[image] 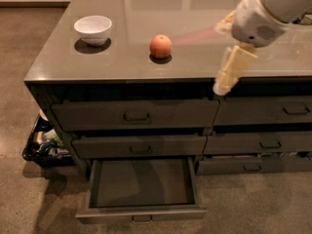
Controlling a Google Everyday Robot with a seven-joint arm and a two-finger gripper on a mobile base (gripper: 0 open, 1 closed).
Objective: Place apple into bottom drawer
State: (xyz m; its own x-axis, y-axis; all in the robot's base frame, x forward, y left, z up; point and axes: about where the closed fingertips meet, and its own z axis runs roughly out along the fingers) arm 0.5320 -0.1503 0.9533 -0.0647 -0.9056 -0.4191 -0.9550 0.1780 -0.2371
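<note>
Camera view: gripper (222, 85) is hanging right of centre, grip state unclear; apple (160, 46) is sitting on desk (122, 62), bottom drawer (141, 212) open.

The apple (160, 46) is set on the surface (122, 62), the bowl (92, 28) to its left and the gripper (223, 83) to its right, above the opened bottom drawer (141, 183).

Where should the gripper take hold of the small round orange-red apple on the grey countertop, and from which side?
Probably grip the small round orange-red apple across its widest middle, coming down from above. It sits on the flat grey countertop, free all round, and the cream gripper hangs to its right, at the counter's front edge.
</note>
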